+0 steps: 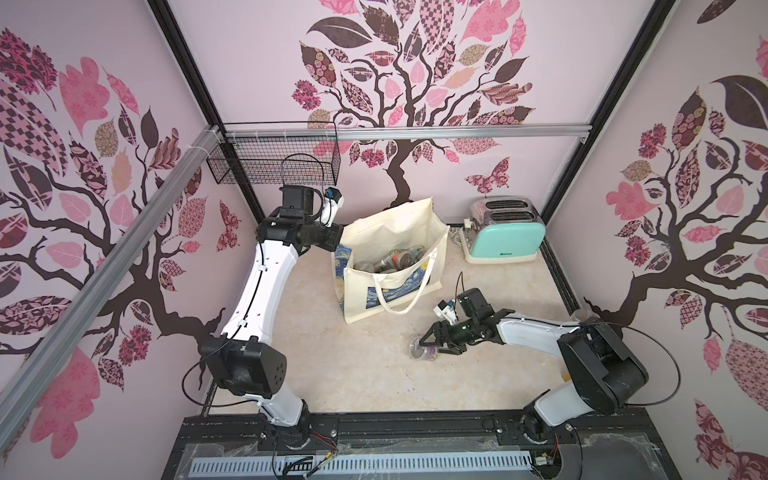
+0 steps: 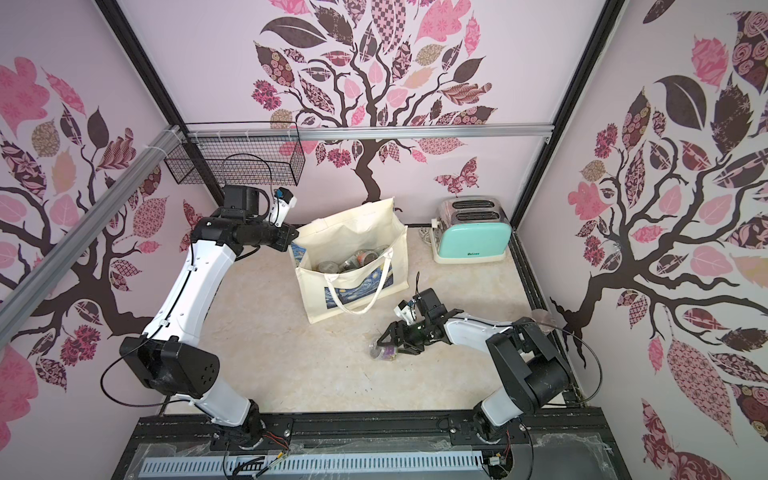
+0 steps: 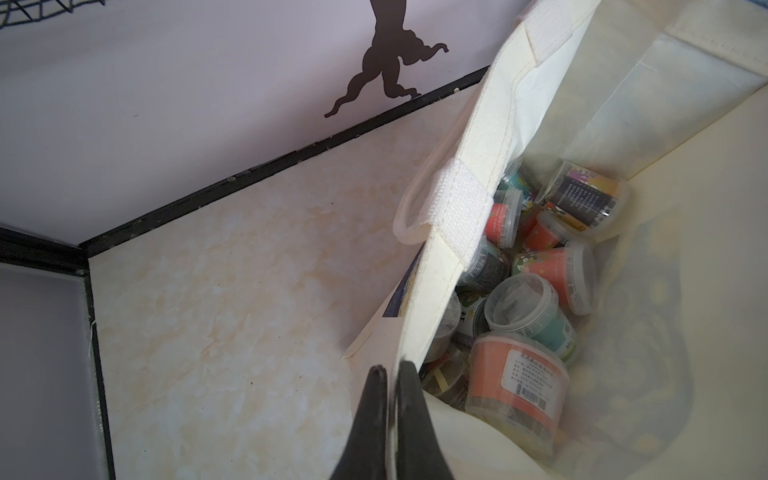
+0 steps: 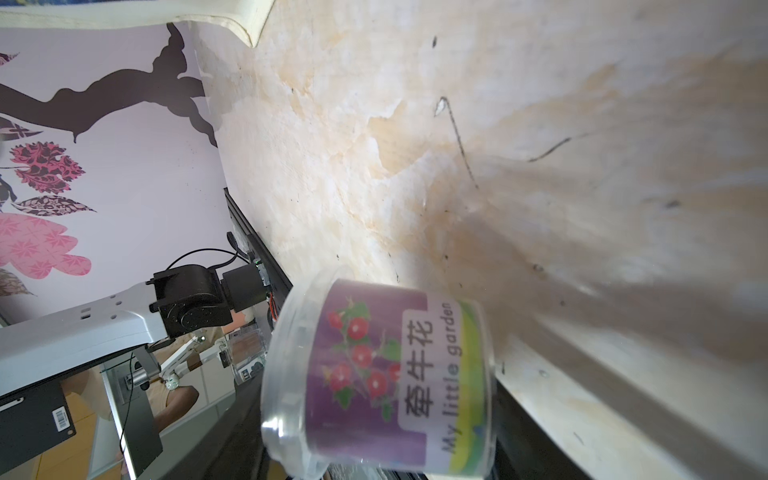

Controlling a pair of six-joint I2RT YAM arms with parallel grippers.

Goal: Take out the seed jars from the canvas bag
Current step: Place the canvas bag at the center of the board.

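Marbled tabletop bearing the bag. Left gripper is pinched shut on the bag's rim, apparently holding its mouth open. Right gripper, in front of the bag, is opening around one purple jar low over the tabletop. Many jars lie inside the bag; judged an early stage, with most of them yet to come out.
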